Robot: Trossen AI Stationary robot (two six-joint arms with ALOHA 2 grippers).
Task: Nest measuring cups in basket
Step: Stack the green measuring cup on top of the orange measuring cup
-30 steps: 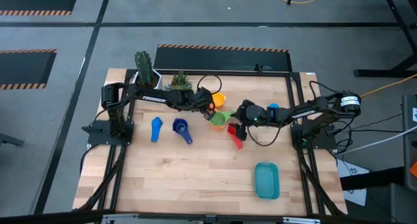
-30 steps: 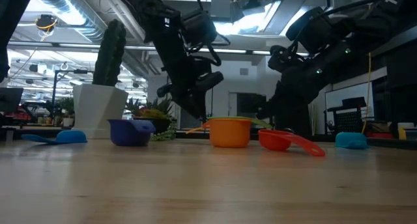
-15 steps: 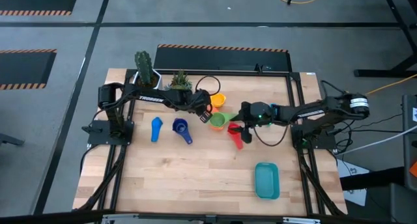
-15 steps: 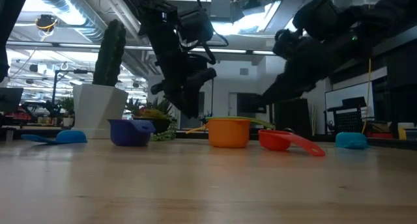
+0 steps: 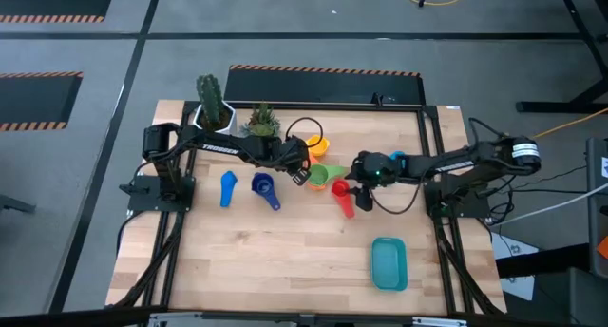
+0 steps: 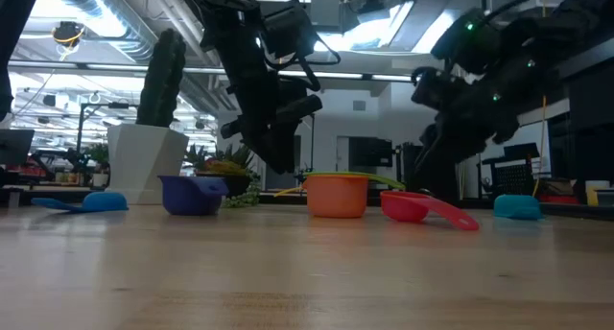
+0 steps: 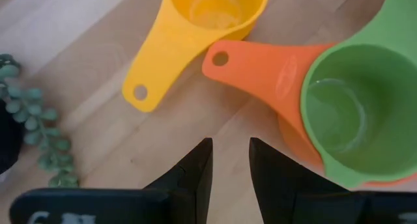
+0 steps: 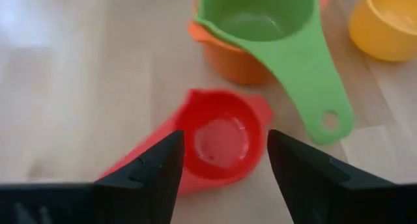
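Note:
The green cup sits nested in the orange cup, with the yellow cup behind them toward the far edge. The red cup rests on the table just to their right. The light blue cup and dark blue cup lie farther left. The teal basket sits near the table's near right. My left gripper hovers narrowly open over bare wood beside the orange cup's handle. My right gripper is half open above the red cup, one finger on either side, apart from it.
A white pot with a cactus and a small leafy plant stand at the table's far left. Black cables loop over the wood behind the yellow cup and under the right arm. Bare wood stretches across the table's near half, left of the basket.
My right gripper rose and swung a little toward the right edge, then came back down over the red cup, which stayed put. My left gripper drifted slightly toward the near edge, past the yellow cup toward the orange cup's handle. No cup moved.

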